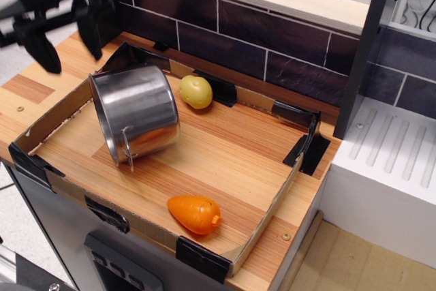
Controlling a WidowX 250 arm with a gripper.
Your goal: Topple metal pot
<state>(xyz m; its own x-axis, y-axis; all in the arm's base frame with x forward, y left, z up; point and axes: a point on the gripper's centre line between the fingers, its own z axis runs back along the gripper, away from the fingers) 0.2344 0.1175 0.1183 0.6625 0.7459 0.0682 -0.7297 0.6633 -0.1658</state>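
Pot [136, 115] lies tipped on its side at the left of the cardboard tray [269, 215] on the tabletop [27, 90]. Claw [63, 37] up-left, 2 fingers apart, holding nothing. Potato [196, 91] just beside pot; carrot [195, 213] near front.

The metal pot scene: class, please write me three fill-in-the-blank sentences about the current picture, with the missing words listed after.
1. The pot lies on its ____ inside the cardboard tray.
2. The toy next to the pot, near the tiled wall, is ____ in colour.
3. The gripper is above the pot with its jaws ____, holding nothing.
4. The orange toy rests near the tray's ____ edge.

Missing words: side; yellow; open; front
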